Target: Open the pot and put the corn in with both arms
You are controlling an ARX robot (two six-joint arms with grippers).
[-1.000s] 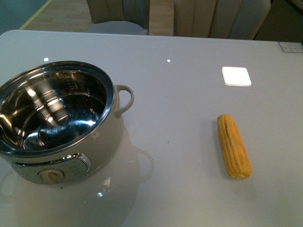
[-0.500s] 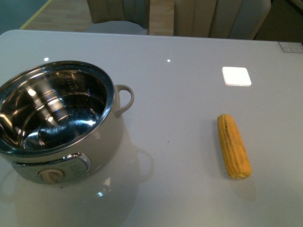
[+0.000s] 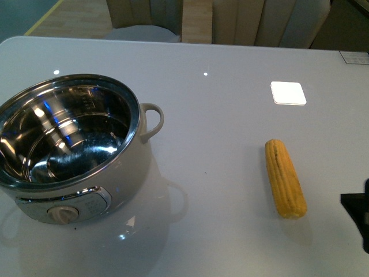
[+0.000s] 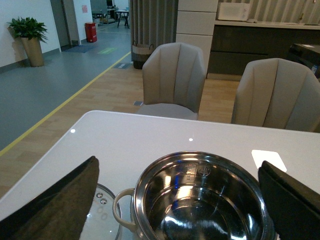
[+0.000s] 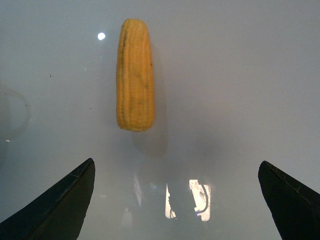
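Note:
The cream pot (image 3: pixel 131 164) stands open at the front left of the table, its steel inside bare. Its glass lid (image 4: pixel 103 216) lies flat on the table beside the pot's loop handle, seen only in the left wrist view. The yellow corn (image 3: pixel 285 178) lies on the table at the right, apart from the pot. My left gripper (image 4: pixel 177 164) is open and empty, above and in front of the pot rim (image 4: pixel 200 156). My right gripper (image 5: pixel 176 164) is open and empty above the table, just short of the corn (image 5: pixel 135 75). A black part of it shows at the front view's right edge (image 3: pixel 358 214).
The grey glossy table (image 3: pixel 219 115) carries a white square patch (image 3: pixel 287 92) behind the corn. Upholstered chairs (image 4: pixel 173 80) stand beyond the far edge.
A black part of my right gripper has come into the front view at the right edge, near the corn. Pot and corn have not moved.

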